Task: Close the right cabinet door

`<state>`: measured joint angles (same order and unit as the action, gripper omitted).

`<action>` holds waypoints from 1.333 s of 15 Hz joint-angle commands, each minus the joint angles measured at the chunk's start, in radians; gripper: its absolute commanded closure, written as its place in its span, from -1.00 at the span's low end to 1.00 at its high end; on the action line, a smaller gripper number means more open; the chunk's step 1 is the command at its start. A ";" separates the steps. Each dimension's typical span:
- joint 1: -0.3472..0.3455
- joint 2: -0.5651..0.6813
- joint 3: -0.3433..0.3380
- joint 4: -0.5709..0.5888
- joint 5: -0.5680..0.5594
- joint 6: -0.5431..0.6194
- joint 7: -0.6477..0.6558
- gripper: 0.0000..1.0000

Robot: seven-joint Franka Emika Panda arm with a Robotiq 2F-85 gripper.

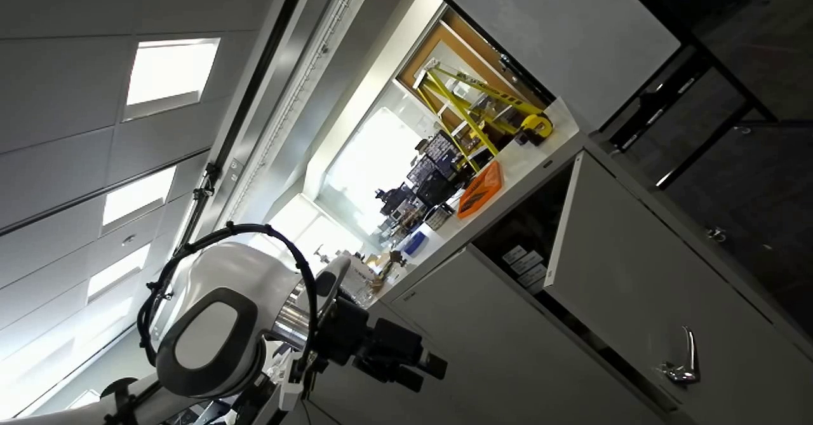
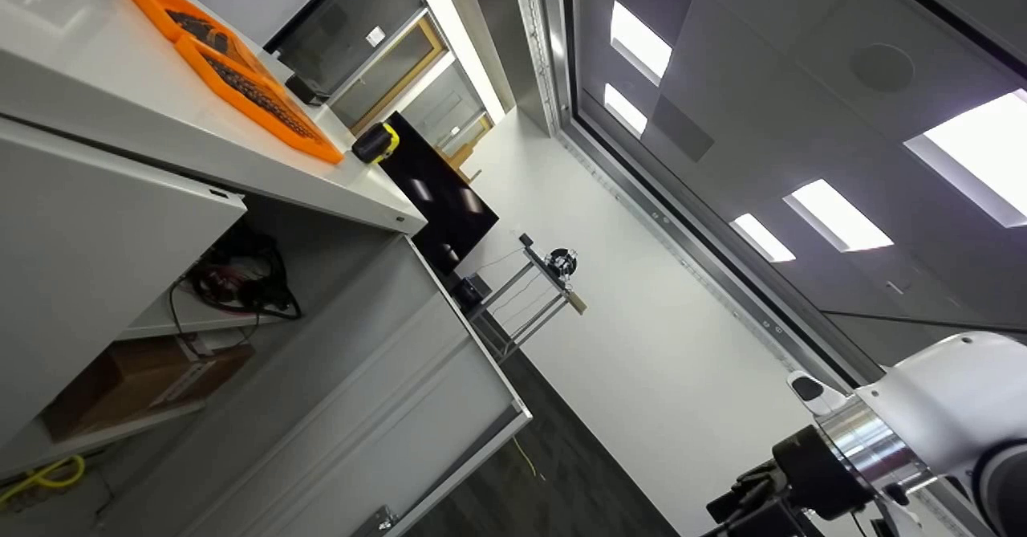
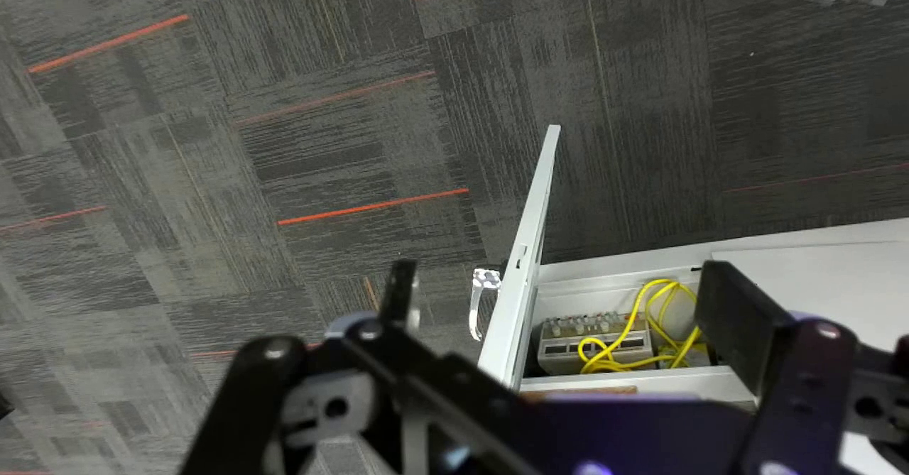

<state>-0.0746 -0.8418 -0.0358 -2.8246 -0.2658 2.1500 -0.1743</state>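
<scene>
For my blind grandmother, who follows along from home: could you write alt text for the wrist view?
A pale cabinet door with a silver handle stands open beyond the robot's spread claw. Inside, a yellow cable loops across a box. Dark carpet with orange stripes fills much of the view.

The right cabinet door [image 1: 625, 253] is showing me a smooth, matt face, its handle [image 1: 690, 368] is gleaming like polished metal, the worktop [image 2: 88, 47] is shining glossily, and the carpet [image 3: 341, 155] underfoot is looking coarse and ribbed.
</scene>
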 commanded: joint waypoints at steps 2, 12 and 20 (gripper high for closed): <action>0.007 0.000 -0.005 0.003 -0.004 -0.005 0.004 -1.00; 0.013 0.437 -0.040 0.194 0.241 0.306 0.188 -1.00; -0.020 0.725 -0.098 0.405 0.488 0.345 0.318 -1.00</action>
<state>-0.0810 -0.2118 -0.1180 -2.5033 0.1475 2.4886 0.0903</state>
